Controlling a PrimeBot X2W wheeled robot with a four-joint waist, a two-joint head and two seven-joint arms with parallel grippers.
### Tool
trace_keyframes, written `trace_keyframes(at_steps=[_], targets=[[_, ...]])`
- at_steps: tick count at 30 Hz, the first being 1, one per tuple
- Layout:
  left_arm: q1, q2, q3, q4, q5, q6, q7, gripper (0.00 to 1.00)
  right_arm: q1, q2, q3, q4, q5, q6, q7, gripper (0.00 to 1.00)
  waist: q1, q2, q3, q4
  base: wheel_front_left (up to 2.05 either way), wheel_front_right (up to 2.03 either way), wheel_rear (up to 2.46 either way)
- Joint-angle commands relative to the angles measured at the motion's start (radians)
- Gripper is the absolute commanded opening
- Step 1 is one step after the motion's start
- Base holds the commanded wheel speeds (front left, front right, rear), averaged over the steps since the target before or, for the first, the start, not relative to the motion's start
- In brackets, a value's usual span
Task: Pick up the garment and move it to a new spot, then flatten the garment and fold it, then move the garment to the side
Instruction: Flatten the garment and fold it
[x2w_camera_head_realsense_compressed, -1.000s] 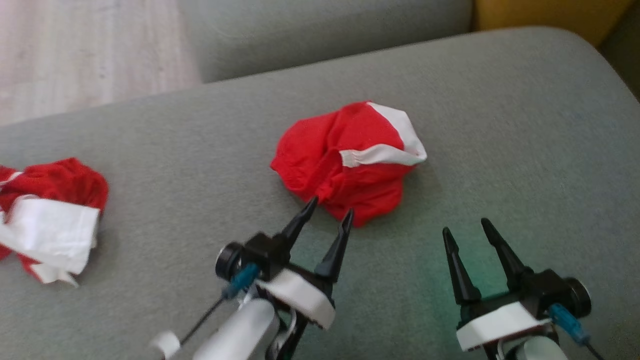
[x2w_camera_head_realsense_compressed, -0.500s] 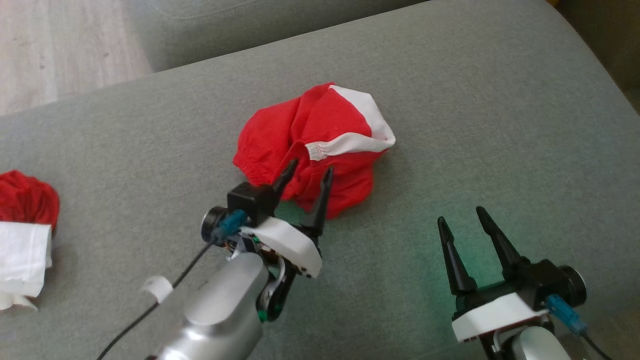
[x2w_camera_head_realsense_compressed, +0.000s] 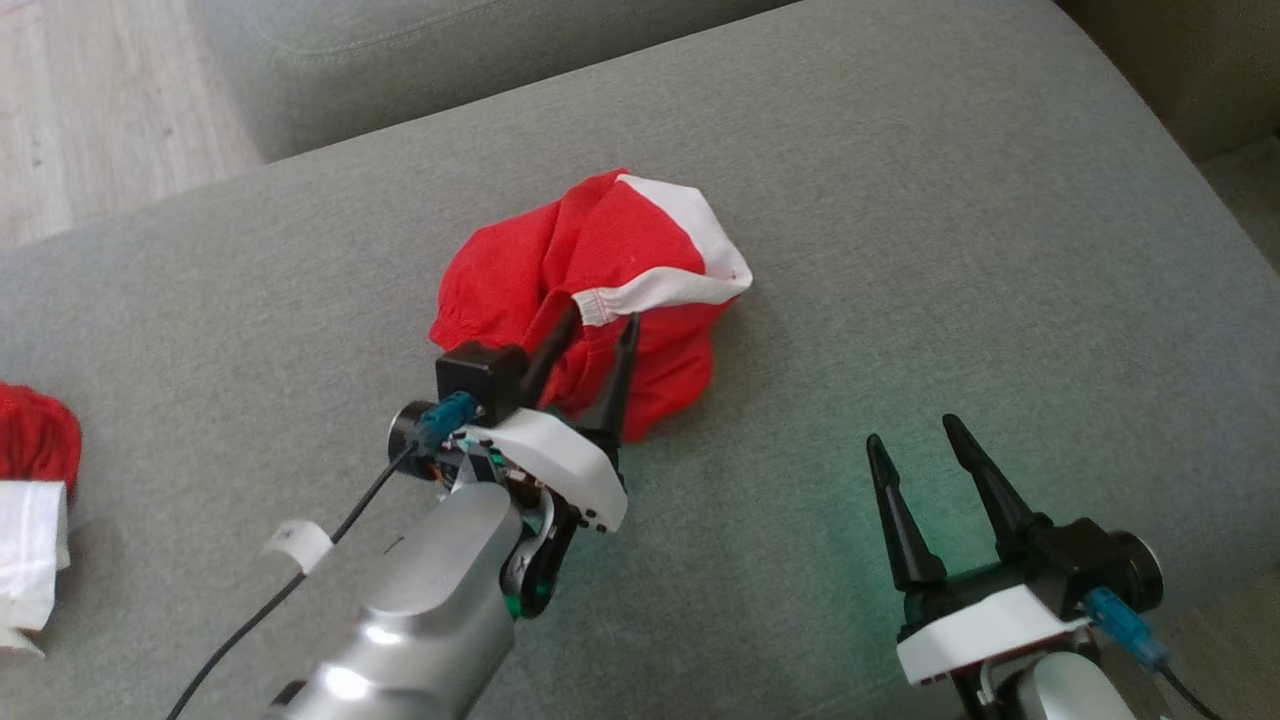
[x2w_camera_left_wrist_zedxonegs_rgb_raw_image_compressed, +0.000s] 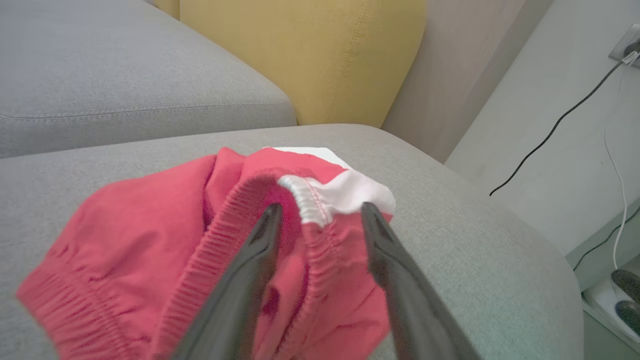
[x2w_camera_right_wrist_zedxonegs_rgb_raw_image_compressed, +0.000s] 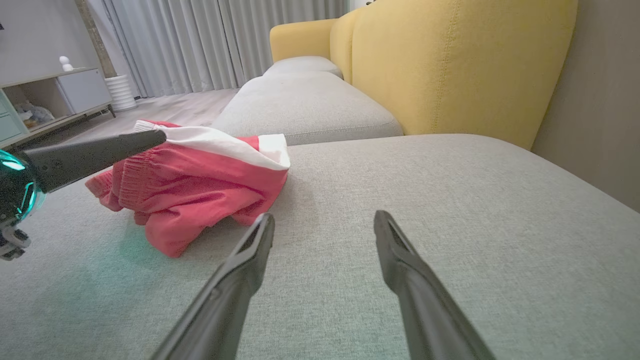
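The place is a home living room. A grey fabric sofa (x2w_camera_right_wrist_zedxonegs_rgb_raw_image_compressed: 450, 210) with a mustard-yellow backrest (x2w_camera_right_wrist_zedxonegs_rgb_raw_image_compressed: 450, 65) stands on pale wood-look flooring (x2w_camera_head_realsense_compressed: 90, 110). Long pale curtains (x2w_camera_right_wrist_zedxonegs_rgb_raw_image_compressed: 200, 40) hang beyond it, near a low cabinet (x2w_camera_right_wrist_zedxonegs_rgb_raw_image_compressed: 55, 95). A black cable (x2w_camera_left_wrist_zedxonegs_rgb_raw_image_compressed: 550, 125) runs up the wall to a socket (x2w_camera_left_wrist_zedxonegs_rgb_raw_image_compressed: 625, 47).

Soft daylight, faint shadows; green glow on cushion (x2w_camera_head_realsense_compressed: 850, 520); near jaws blurred, perhaps defocus.

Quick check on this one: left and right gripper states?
Left gripper: open, fingers on either side of a fold of the red garment, not clamped.
Right gripper: open, empty, over the grey cushion.
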Motion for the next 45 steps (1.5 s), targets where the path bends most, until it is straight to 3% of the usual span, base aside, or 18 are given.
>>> trace_keyframes(at_steps=[1, 2, 4, 10, 17, 25, 29, 36, 41, 45], targets=[[-0.055, 0.001, 0.010, -0.010, -0.013, -0.007, 0.000, 0.55, -0.031, -0.005, 0.022, -0.027, 0.007, -0.001, -0.006, 1.00, 0.0000, 0.0000, -0.005, -0.009, 0.00, 0.00, 0.00], [-0.058, 0.001, 0.006, -0.006, -0.019, -0.009, -0.002, 0.46, -0.031, -0.005, 0.023, -0.026, 0.007, -0.001, -0.006, 1.00, 0.0000, 0.0000, -0.006, -0.012, 0.00, 0.00, 0.00], [-0.065, 0.001, -0.002, 0.003, -0.024, -0.014, -0.010, 0.00, -0.030, -0.005, 0.022, -0.025, 0.007, -0.001, -0.006, 1.00, 0.0000, 0.0000, -0.010, -0.019, 0.00, 0.00, 0.00], [-0.120, 0.001, -0.034, -0.001, -0.025, -0.044, -0.029, 0.00, -0.025, -0.005, 0.031, -0.021, 0.013, -0.001, -0.006, 1.00, 0.0000, 0.0000, -0.024, -0.045, 0.00, 0.00, 0.00], [-0.301, 0.003, -0.054, -0.045, 0.005, -0.079, -0.034, 0.00, -0.008, -0.005, 0.041, -0.017, 0.018, -0.001, -0.006, 1.00, 0.0000, 0.0000, -0.061, -0.069, 0.00, 0.00, 0.00], [-0.453, 0.057, 0.017, -0.177, -0.048, -0.105, -0.017, 0.00, 0.028, -0.005, 0.018, -0.023, 0.011, -0.001, -0.006, 1.00, 0.0000, 0.0000, -0.110, -0.022, 0.00, 0.00, 0.00], [-0.383, 0.139, 0.036, -0.257, -0.088, -0.103, 0.017, 0.00, 0.037, -0.005, 0.011, -0.027, 0.003, -0.001, -0.006, 1.00, 0.0000, 0.0000, -0.113, 0.027, 0.00, 0.00, 0.00], [-0.078, 0.313, 0.003, -0.309, -0.120, -0.063, 0.050, 0.00, 0.028, -0.005, 0.005, -0.029, -0.006, -0.001, -0.006, 1.00, 0.0000, 0.0000, -0.071, 0.102, 0.00, 0.00, 0.00], [0.053, 0.393, 0.000, -0.325, -0.138, -0.045, 0.041, 0.00, 0.013, -0.005, -0.012, -0.024, -0.011, -0.001, -0.006, 1.00, 0.0000, 0.0000, -0.030, 0.169, 0.00, 0.00, 0.00], [0.060, 0.412, 0.013, -0.339, -0.143, -0.036, 0.032, 0.00, -0.008, -0.005, -0.013, -0.010, -0.016, -0.001, -0.006, 1.00, 0.0000, 0.0000, -0.003, 0.209, 0.00, 0.00, 0.00]])
